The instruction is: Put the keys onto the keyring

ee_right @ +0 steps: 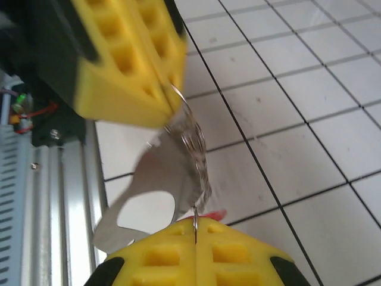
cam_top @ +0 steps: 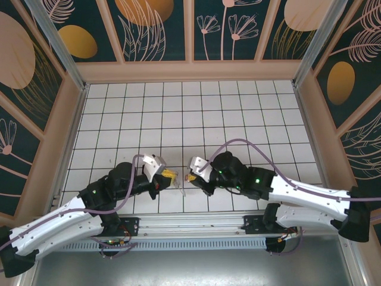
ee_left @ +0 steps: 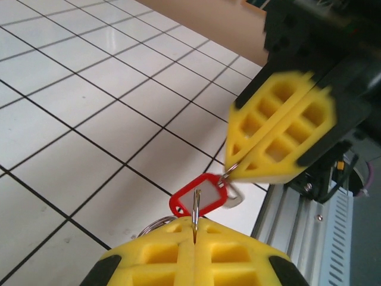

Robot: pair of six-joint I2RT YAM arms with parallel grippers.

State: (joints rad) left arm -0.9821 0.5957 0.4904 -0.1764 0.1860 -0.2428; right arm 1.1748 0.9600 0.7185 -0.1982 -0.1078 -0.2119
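With left tool (ee_left: 195,231) clamped on the keyring (ee_right: 191,138) wire and right tool (ee_right: 195,231) clamped on the key (ee_left: 180,204), just nudge slow, tiny twists, no yanking lol.

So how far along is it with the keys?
Picking up looks done. The left gripper pinches the keyring by a wire ring, and the right gripper holds the red key by its small ring. Whether it is fully threaded I can't tell; letting go remains.

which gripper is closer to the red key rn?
Right. The right gripper is shut on the small ring at the end of the red key; the left gripper pinches a wire ring, with the key just beyond its tips.
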